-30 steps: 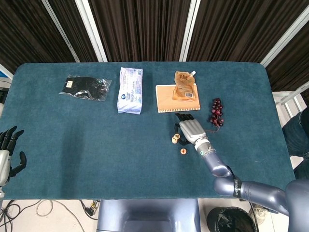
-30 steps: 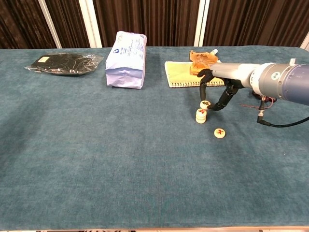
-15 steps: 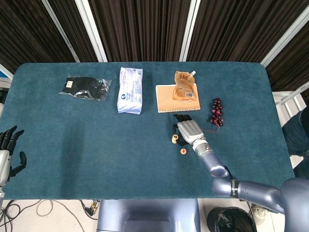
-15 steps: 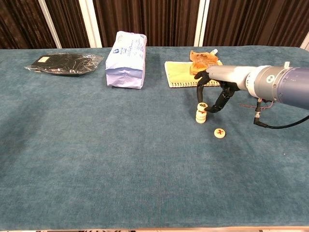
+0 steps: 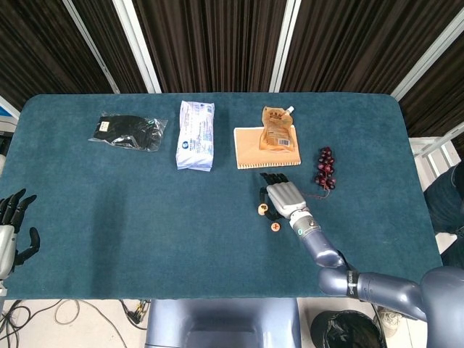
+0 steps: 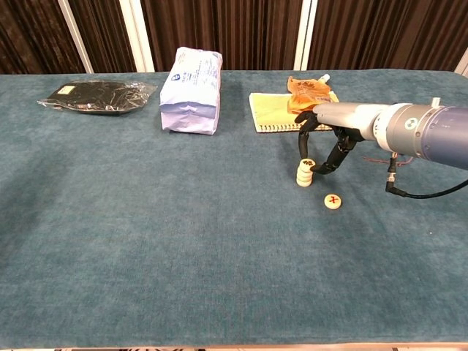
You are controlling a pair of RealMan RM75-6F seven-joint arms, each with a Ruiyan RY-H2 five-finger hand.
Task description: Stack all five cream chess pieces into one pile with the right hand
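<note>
A short pile of cream chess pieces (image 6: pixel 303 175) stands on the blue tablecloth right of centre, seen from above as a pile (image 5: pixel 262 211). My right hand (image 6: pixel 327 143) reaches over it from the right and pinches the top piece (image 6: pixel 307 163), which sits on the pile. From the head view the right hand (image 5: pixel 283 196) covers part of the pile. One more cream piece with a red mark (image 6: pixel 333 200) lies flat, apart, just right and nearer; the same single piece (image 5: pixel 275 227) shows from above. My left hand (image 5: pixel 12 228) is held above the table's left edge with fingers spread and holds nothing.
Along the far side lie a black packet (image 5: pixel 127 131), a white and blue packet (image 5: pixel 196 143), and a notebook (image 5: pixel 251 151) with an orange pouch (image 5: pixel 276 129) on it. Dark grapes (image 5: pixel 324 167) lie right of my hand.
My right hand moved a little left and down, bringing the pinched piece from beside the pile onto its top. The left hand stayed still.
</note>
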